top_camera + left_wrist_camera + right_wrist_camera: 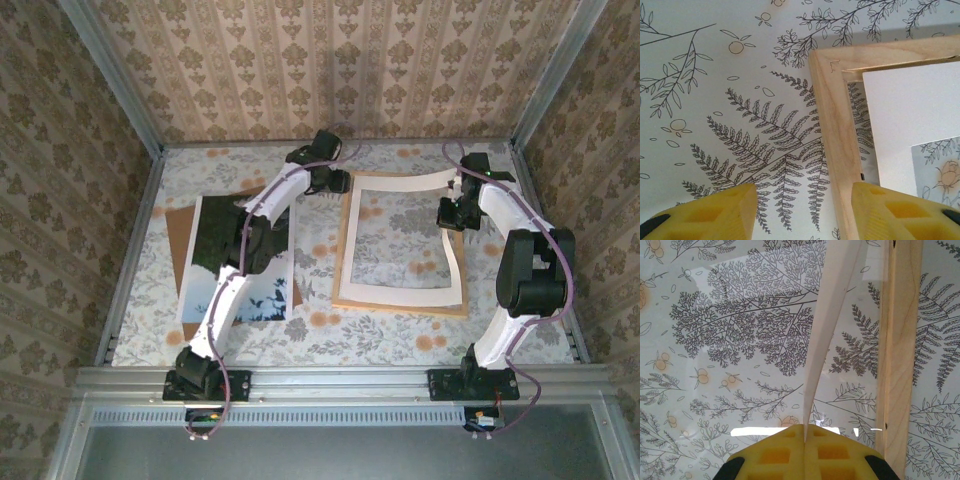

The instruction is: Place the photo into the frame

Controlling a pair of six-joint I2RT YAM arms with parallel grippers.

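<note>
Your right gripper (805, 440) is pinching its yellow fingers closed on the edge of a thin white card mat (832, 315), which is standing on edge ahead of the fingertips as a narrow sheet. Just to that gripper's right, the large rectangular frame of light natural wood (897, 365) is lying flat on the fern-printed table cover (740, 340). From above, the right gripper (452, 212) is holding the right side of the white card mat (400, 185). That side is bowing up off the frame (400, 307) while the rest is lying inside the moulding.

Your left gripper (805, 220) is standing partly open with nothing between its fingers (705, 215). A corner of the frame (832, 125) is sitting ahead of it, and one wooden rail is running back to the inner side of its right finger; whether the two are touching, you cannot tell from this angle.

The large rectangular photo of a dark green hill under pale sky, white-bordered (212, 240), is lying back and to the left of the left gripper (333, 180). It is resting face up on a plain brown backing board (180, 245), with the left arm crossing over it.
</note>
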